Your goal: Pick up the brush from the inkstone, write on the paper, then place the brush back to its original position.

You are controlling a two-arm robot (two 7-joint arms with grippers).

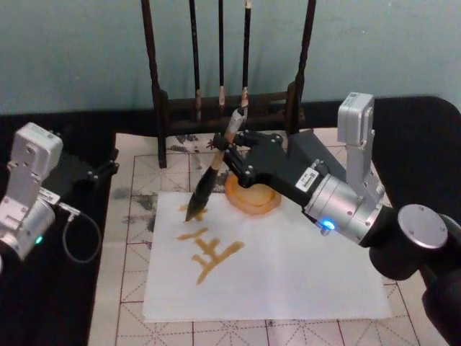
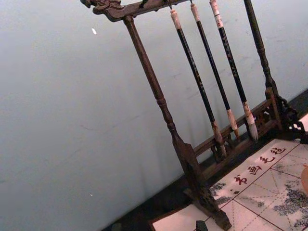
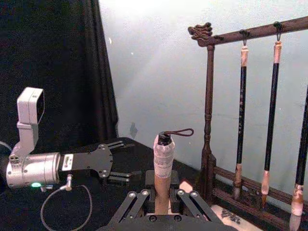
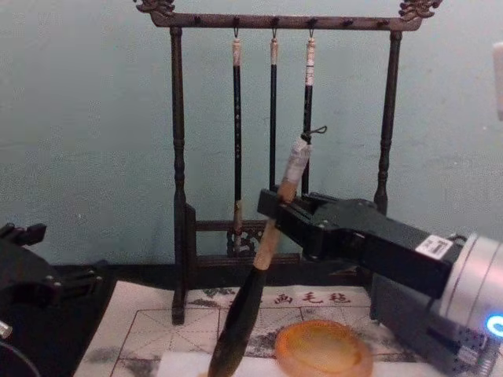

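Pinching the brush (image 1: pixel 204 184) by its tan handle in the right gripper (image 1: pixel 229 155), clamped tight on the wood just below the white-wrapped end. Leaning it over now, capped end up toward the rack (image 1: pixel 154 79), dark tip down at the upper left of the paper (image 1: pixel 302 267), right beside the ochre strokes (image 1: pixel 212 256) already laid there.

Plenty to go wrong from here. Pressing too low would splay the bristles and blot the stroke. Dragging sideways could tug the loose paper across the gridded mat (image 1: pixel 130 223) and smear the wet marks. Riding close over the inkstone (image 1: pixel 251 204) as well, so dropping the wrist or sweeping right could knock the dish. Swinging the cap back risks clipping the three thin hanging brushes (image 4: pixel 273 118).

Looking into the inkstone: amber, shallow, no brush lying in it. Possibly a film of liquid, hard to tell from here.

Parked well off to the left over the black cloth (image 1: pixel 43 303), the left gripper (image 3: pixel 124 161), fingers spread, holding nothing.
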